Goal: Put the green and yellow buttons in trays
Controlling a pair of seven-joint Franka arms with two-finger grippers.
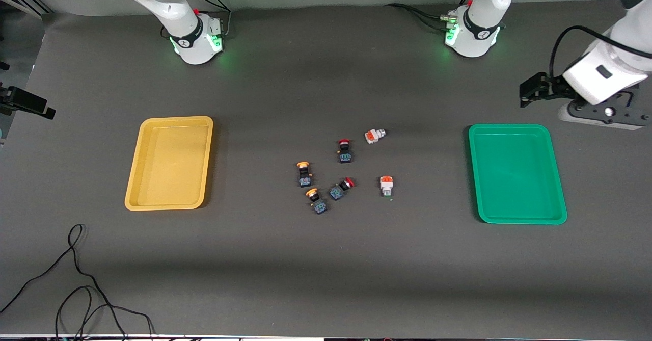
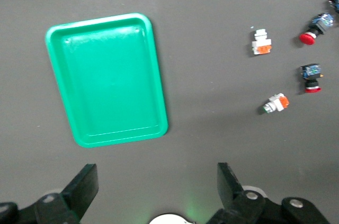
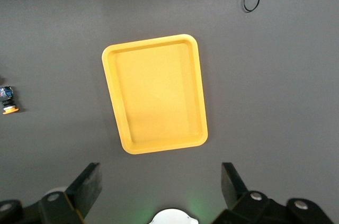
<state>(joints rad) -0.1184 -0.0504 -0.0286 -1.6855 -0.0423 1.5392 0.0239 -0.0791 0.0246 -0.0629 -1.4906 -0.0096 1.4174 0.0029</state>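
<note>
Left claw [image 2: 156, 192]: open, empty, over surface [image 1: 326, 269] beside green tray [image 1: 517, 174] | Right claw [image 3: 161, 192]: open, empty, above yellow tray [image 1: 169, 163] | Yellow-capped buttons [image 1: 304, 173] and white-orange buttons [image 1: 386, 185]: on surface between trays, among red-capped switches [image 1: 345, 151].

Yellow tray [image 1: 134, 178] and green tray [image 1: 558, 178] lie empty; six buttons [image 1: 304, 173] lie scattered between them
</note>
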